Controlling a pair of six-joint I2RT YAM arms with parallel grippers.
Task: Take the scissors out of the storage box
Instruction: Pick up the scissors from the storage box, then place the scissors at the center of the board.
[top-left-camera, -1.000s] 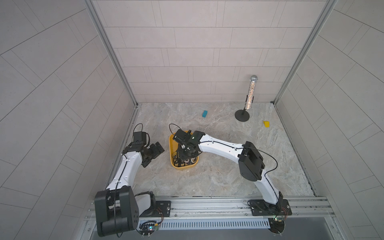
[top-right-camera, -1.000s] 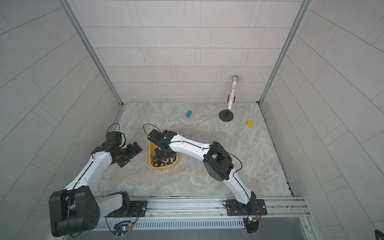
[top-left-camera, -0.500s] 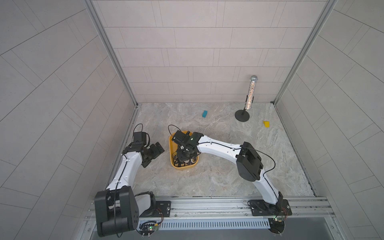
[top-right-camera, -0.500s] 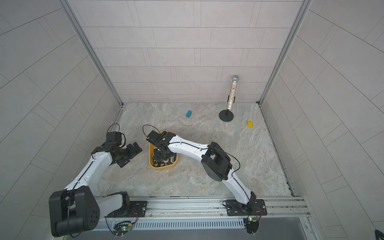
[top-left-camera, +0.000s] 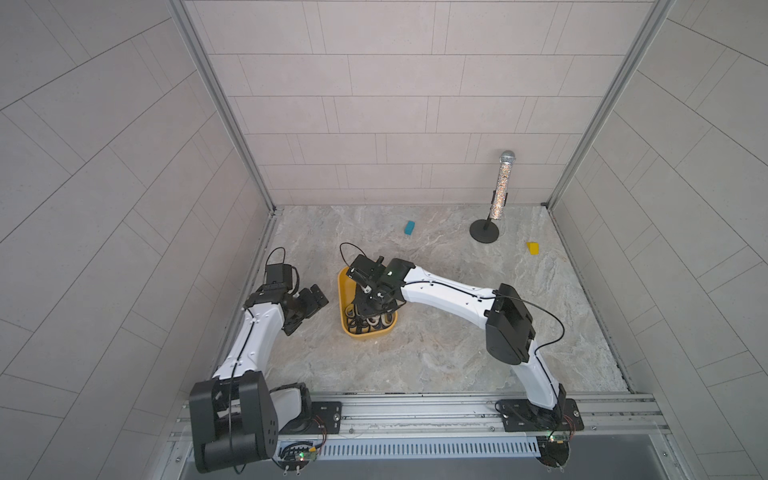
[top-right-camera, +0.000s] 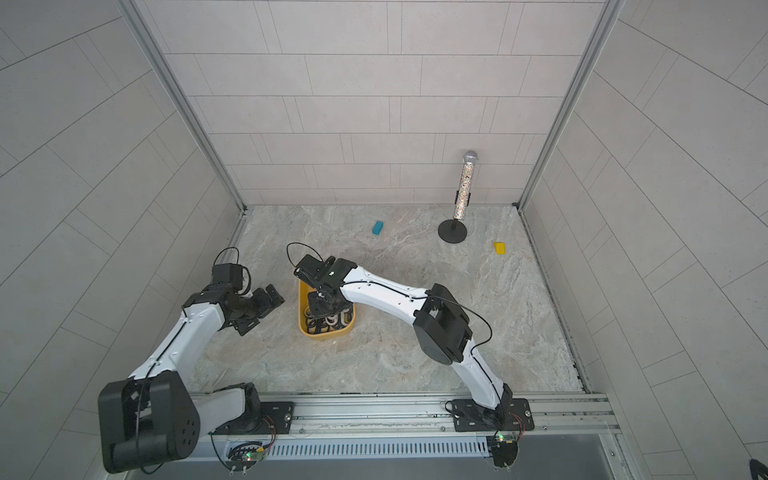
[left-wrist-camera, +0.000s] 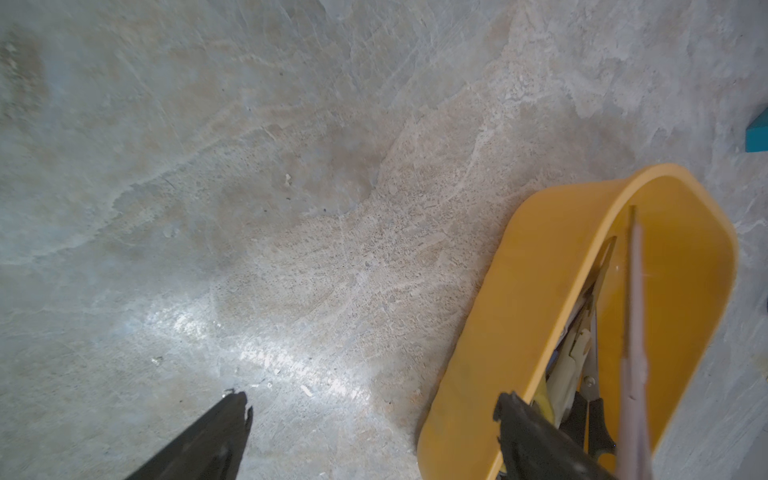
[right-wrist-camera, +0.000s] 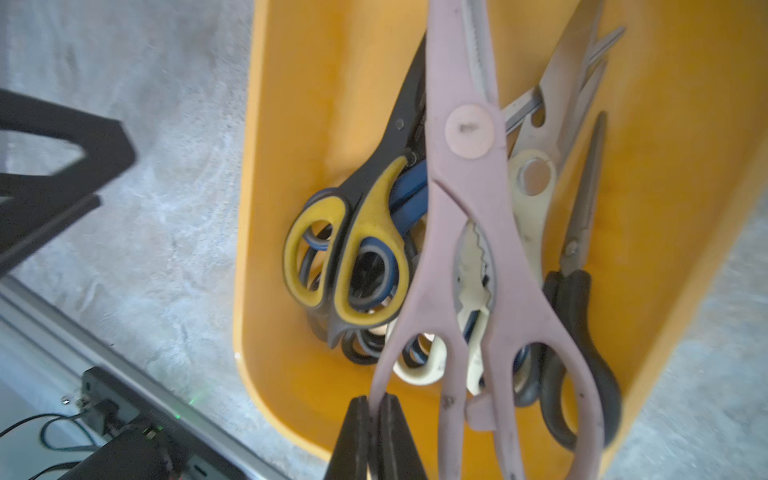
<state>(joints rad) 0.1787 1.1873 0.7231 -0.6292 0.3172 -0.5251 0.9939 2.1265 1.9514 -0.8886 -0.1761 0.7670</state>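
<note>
We see the scissors (right-wrist-camera: 469, 232) heaped inside the storage box (right-wrist-camera: 291, 83), a shallow mustard-yellow tub with rounded corners, and all handles point to its near end. The pale pink pair is the longest and lies on top of the others, with a round pivot cap and two long loops. Beside it are a yellow-and-black pair (right-wrist-camera: 361, 232), a cream pair (right-wrist-camera: 532, 195) and a black-handled pair (right-wrist-camera: 577, 316). Blue handles show below them.

The right gripper (right-wrist-camera: 376, 405) has its fingers pressed together on one loop of the pale pink pair. We cannot tell whether this pair rests on the heap or is raised from it. The left gripper (left-wrist-camera: 372, 409) has its fingers wide apart and holds nothing; it hangs just beside the box's left wall.

In both top views the box (top-left-camera: 344, 291) stands on the marbled floor (top-left-camera: 436, 353), closer to the left side wall. To its right and in front the floor is bare. A teal block (top-left-camera: 409, 227), a microphone on a stand (top-left-camera: 498, 195) and a small yellow block (top-left-camera: 533, 248) are well apart, near the back wall.
</note>
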